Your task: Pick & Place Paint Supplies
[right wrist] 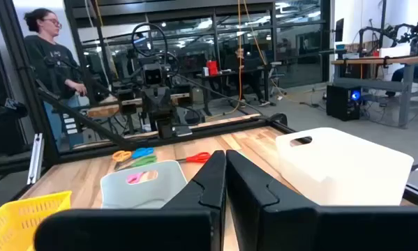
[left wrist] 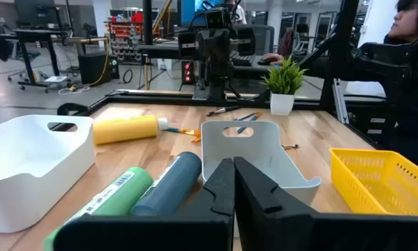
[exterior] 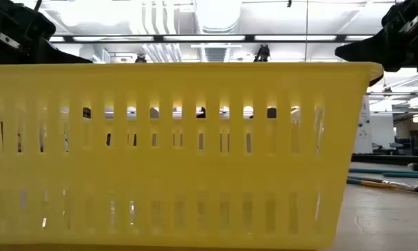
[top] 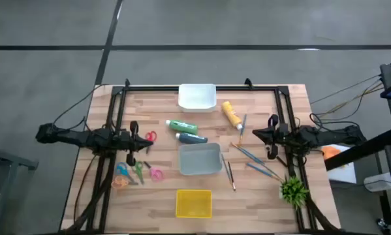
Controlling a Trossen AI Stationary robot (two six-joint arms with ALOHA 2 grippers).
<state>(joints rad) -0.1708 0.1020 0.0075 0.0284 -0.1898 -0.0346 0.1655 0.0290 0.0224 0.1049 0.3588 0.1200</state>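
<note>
Both arms waited at the table's sides, apparently before any pick: the left gripper [top: 131,139] at the frame's left and the right gripper [top: 271,136] at its right were each pinched shut and empty. The supplies lay loose mid-frame around a grey plastic bin [top: 200,158]: a green squeeze tube [top: 182,126], a dark blue tube [top: 191,138], a yellow tube [top: 232,113], and thin blue-handled brushes [top: 250,155] lower right.
</note>
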